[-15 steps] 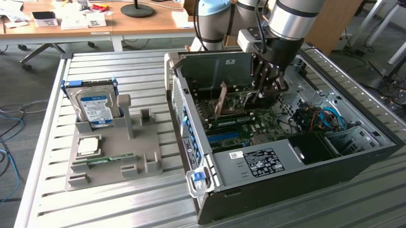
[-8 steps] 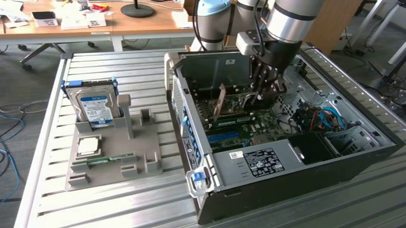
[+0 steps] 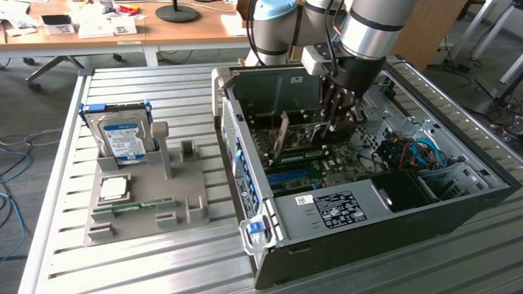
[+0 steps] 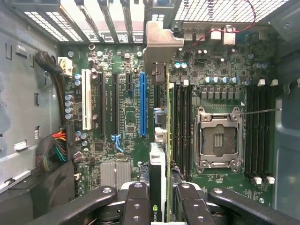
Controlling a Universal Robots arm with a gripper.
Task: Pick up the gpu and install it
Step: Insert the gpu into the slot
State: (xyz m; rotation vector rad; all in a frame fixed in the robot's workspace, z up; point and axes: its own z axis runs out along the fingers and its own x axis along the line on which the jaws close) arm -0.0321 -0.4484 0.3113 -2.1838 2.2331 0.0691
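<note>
Inside the open computer case, the gripper is clamping the gpu by its two faces. The card is standing on edge over the motherboard, between the long blue slot and the processor socket. Its silver bracket is pointing at the case's slotted rear wall. Whether it is sitting in a slot, I cannot tell.

gpu edge-on, both faces hidden, near end cut off at picture edge, arm cropped above
</note>
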